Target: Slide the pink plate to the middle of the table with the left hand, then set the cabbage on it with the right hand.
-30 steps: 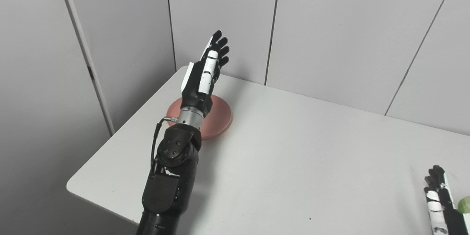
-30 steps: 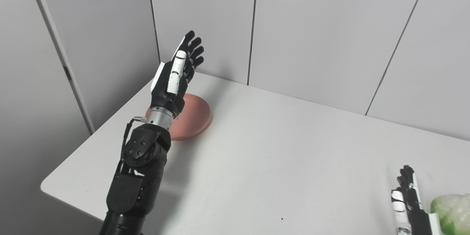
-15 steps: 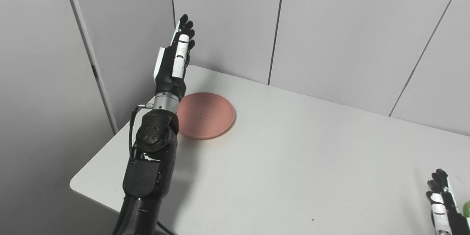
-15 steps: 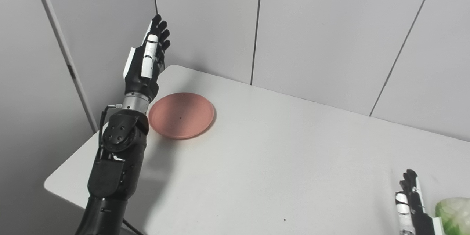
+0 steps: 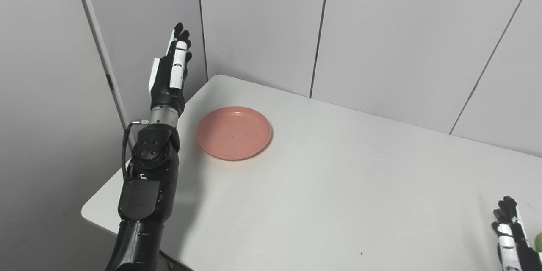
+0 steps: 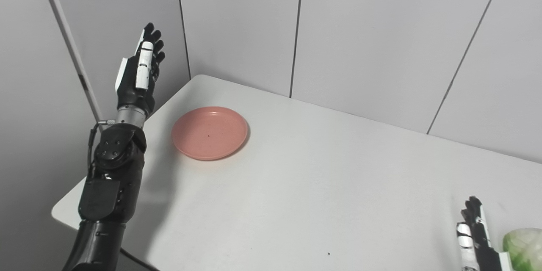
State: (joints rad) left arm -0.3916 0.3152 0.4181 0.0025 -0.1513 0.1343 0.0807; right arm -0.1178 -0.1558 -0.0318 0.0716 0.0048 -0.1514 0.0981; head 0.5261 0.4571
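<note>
Swung my left hand (image 5: pixel 169 78) off the pink plate (image 5: pixel 233 132), fingers spread, past the desk's (image 5: pixel 338 186) left edge; only my right eye shows the cabbage (image 6: pixel 525 246) properly, beside the empty, spread right hand (image 6: pixel 476 237).

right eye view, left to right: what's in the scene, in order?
left robot hand, raised and open → pink plate on the table → right robot hand, open at the bottom edge → cabbage
</note>
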